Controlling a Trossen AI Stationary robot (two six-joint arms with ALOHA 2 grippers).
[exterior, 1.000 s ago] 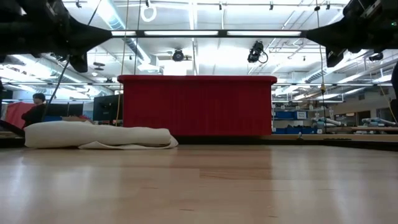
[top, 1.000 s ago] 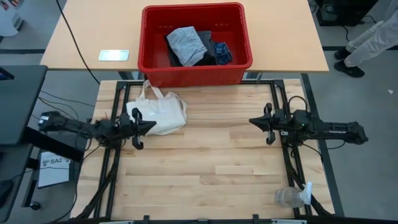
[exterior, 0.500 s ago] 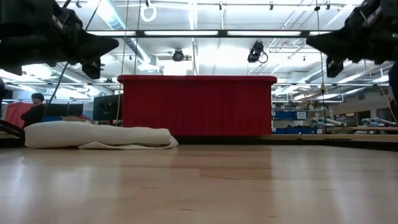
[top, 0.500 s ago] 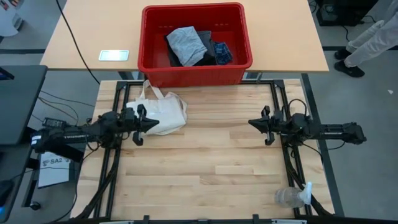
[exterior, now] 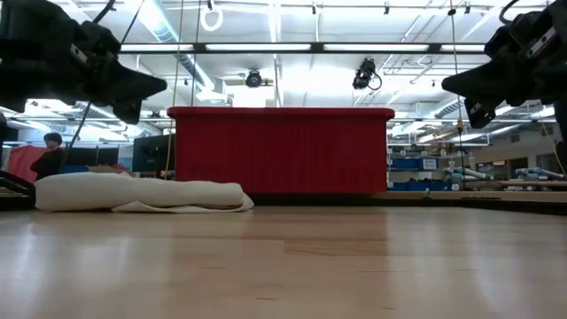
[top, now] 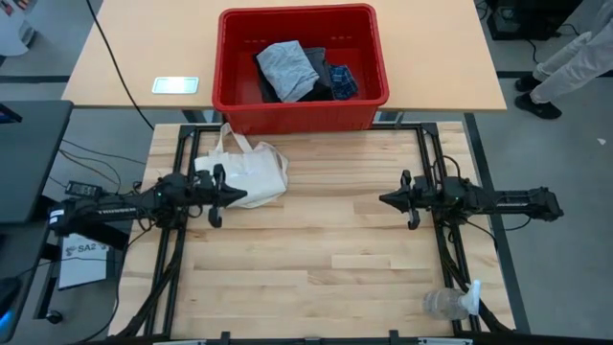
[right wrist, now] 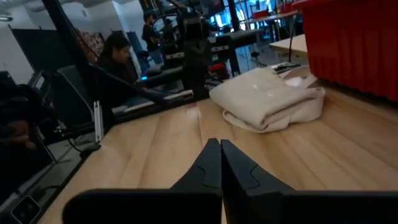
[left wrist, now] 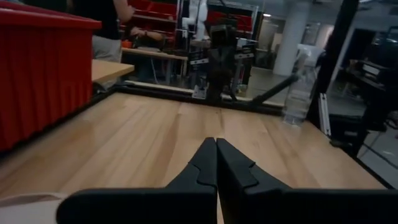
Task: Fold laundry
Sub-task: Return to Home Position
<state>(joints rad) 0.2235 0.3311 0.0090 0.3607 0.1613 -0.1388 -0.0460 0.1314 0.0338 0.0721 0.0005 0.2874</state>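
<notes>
The laundry (top: pixel 302 75) lies folded inside the red bin (top: pixel 297 117), which stands on the far tabletop (top: pixel 134 57) at 12 o'clock. The light grey T-shirt (top: pixel 286 68) is on top, with a black garment (top: pixel 316 59) under it and a blue plaid garment (top: pixel 344 81) showing at its 3 o'clock side. The folding work looks finished, and what remains is bringing both arms home.

The left tool (top: pixel 236 195) hangs at 9 o'clock over the near tabletop (top: pixel 316 259), above the near edge of the cream tote bag (top: pixel 254 168). Its fingers are pressed together and hold nothing. The right tool (top: pixel 386 200) hangs at 3 o'clock, pointing toward the middle, likewise pinched closed and empty.

To do this step well, both arms should draw back toward their own sides smoothly, keeping the tools closed and raised off the wood. The left arm calls for the most care: a dip could catch the tote bag's handles and drag it. The right arm should keep away from the spray bottle (top: pixel 448 303) standing at 5 o'clock.
</notes>
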